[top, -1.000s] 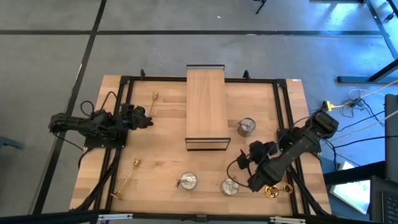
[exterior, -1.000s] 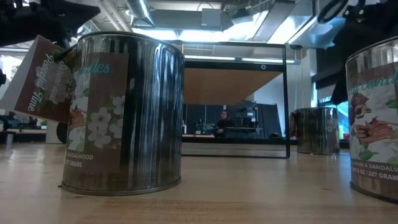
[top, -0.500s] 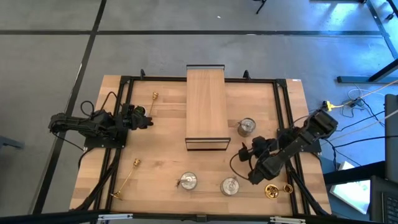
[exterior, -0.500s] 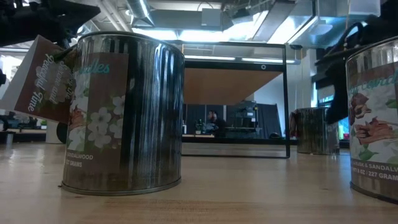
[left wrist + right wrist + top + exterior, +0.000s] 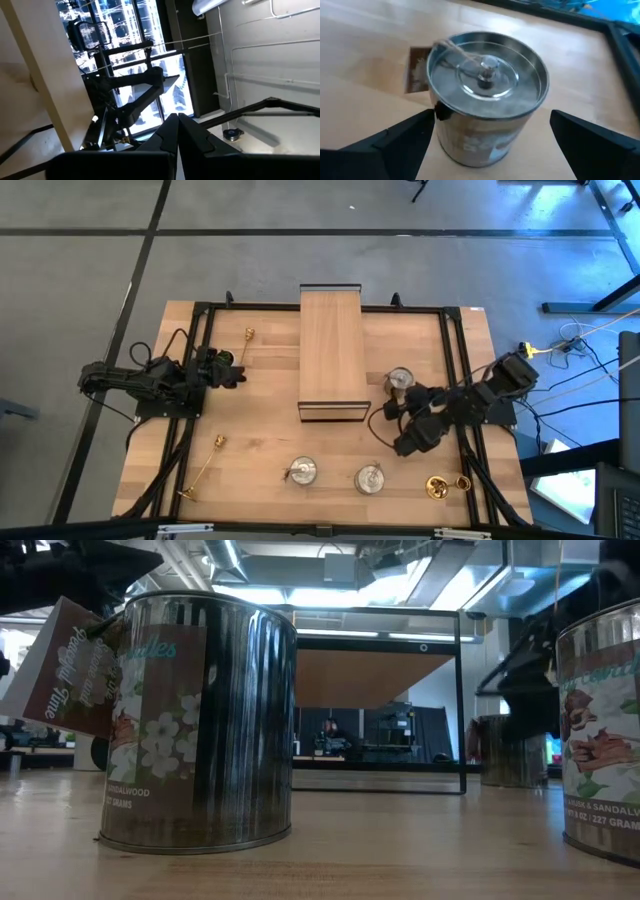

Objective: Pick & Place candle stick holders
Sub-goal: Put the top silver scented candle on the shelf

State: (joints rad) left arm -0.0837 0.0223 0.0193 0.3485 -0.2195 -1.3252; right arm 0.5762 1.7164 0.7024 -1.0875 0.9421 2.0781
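Observation:
Three squat silver tins stand upright on the table: one beside the wooden box, two near the front edge. Two slim gold candlesticks lie on their sides at the left, and a third gold holder is at the front right. My right gripper is open just near-side of the far tin; its fingers stand on either side of the tin, apart from it. My left gripper is shut and empty at the table's left.
A long wooden box with a dark frame lies in the middle of the table, reaching to the far edge. Black rails run along both sides of the table. A paper tag hangs from the front-left tin.
My right gripper has gone from beside the front-right tin toward the table's far edge, to the tin next to the wooden box, and now faces it. The far tin has shifted slightly toward the far right; the other tins and the candlesticks have stayed where they were.

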